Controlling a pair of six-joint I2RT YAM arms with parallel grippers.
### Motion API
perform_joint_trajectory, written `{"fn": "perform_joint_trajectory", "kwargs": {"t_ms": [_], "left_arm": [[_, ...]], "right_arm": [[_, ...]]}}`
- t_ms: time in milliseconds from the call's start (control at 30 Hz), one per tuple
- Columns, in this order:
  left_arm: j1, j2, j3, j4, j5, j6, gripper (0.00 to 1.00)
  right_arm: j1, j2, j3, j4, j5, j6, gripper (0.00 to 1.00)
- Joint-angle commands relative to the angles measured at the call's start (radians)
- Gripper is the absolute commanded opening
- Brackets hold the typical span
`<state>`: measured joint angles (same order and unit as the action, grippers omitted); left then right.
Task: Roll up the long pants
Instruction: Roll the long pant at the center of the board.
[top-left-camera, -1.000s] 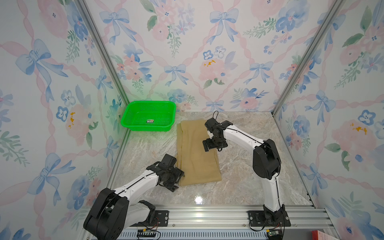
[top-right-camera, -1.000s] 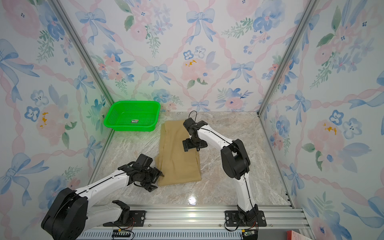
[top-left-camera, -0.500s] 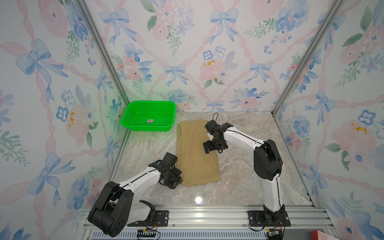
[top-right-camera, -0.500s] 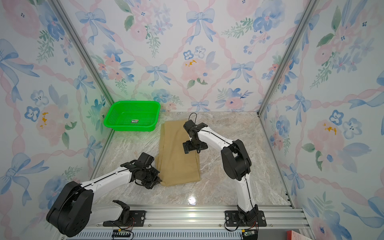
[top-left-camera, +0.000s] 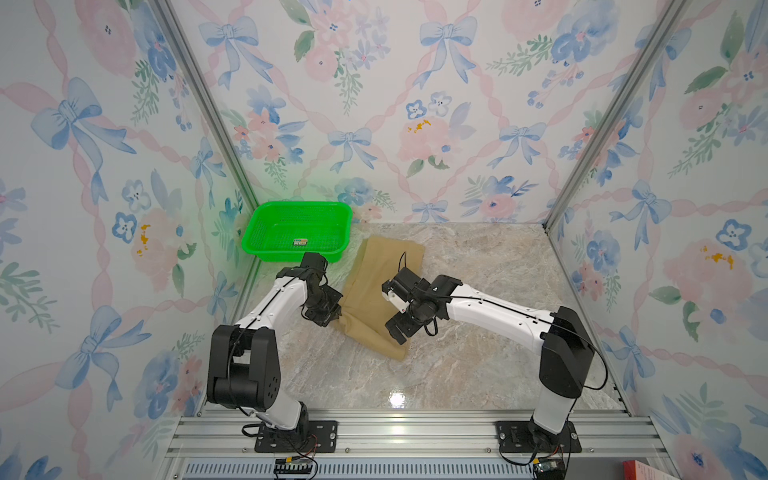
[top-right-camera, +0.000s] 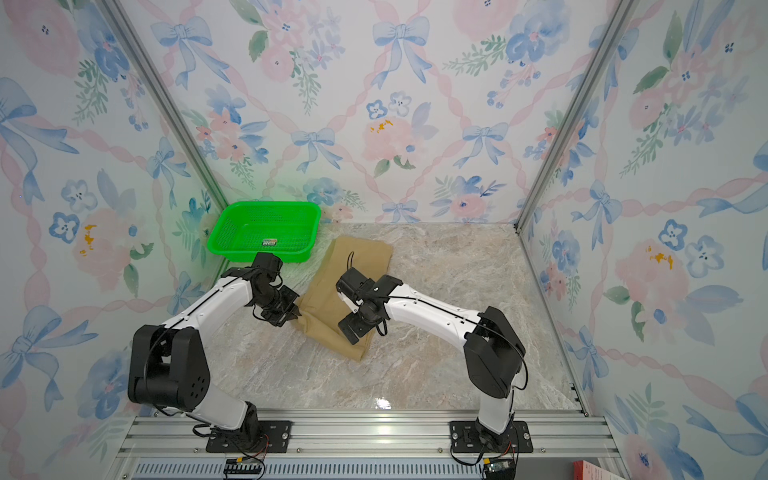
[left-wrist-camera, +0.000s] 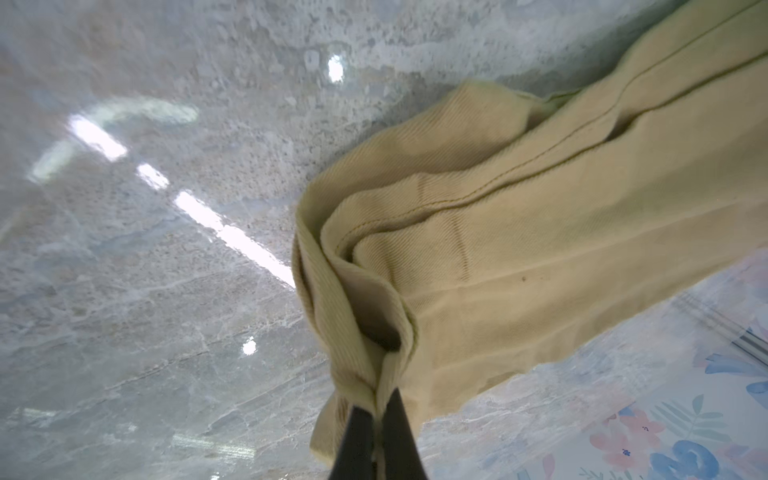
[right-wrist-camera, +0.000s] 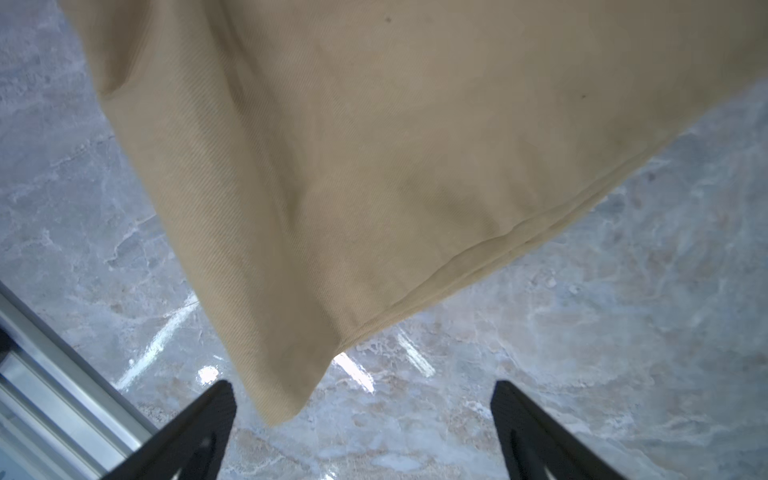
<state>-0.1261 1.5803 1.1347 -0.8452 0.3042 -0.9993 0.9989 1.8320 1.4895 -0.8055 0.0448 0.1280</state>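
Left wrist, L gripper (left-wrist-camera: 378, 402) pinching long pants (left-wrist-camera: 540, 257) edge, R gripper (right-wrist-camera: 361, 388) over corner

Bright, even light falls from overhead. It glares white on the polished table (top-left-camera: 397, 400) in both top views and streaks across it in the wrist views. The green basket (top-left-camera: 291, 254) tints the wall (top-left-camera: 293, 188) behind. In the right wrist view the pants (right-wrist-camera: 374, 145) look soft.

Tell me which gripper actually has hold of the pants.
The left gripper: its jaws are pinched shut on a bunched edge of the pants. The right gripper stands wide open by another corner, holding nothing.
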Motion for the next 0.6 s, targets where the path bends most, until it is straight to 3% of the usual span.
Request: {"fn": "perform_joint_trajectory", "kwargs": {"t_ms": [0, 433, 567], "left_arm": [[0.006, 0.024, 0.054, -0.076, 0.002, 0.051, 0.00], [0.018, -0.103, -0.035, -0.049, 0.033, 0.021, 0.00], [0.026, -0.122, -0.056, -0.042, 0.040, 0.014, 0.00]], "right_arm": [[0.084, -0.003, -0.034, 0.047, 0.059, -0.032, 1.00], [0.135, 0.138, 0.009, 0.051, 0.146, -0.062, 0.99], [0.129, 0.172, 0.014, 0.061, 0.168, -0.068, 0.93]]}}
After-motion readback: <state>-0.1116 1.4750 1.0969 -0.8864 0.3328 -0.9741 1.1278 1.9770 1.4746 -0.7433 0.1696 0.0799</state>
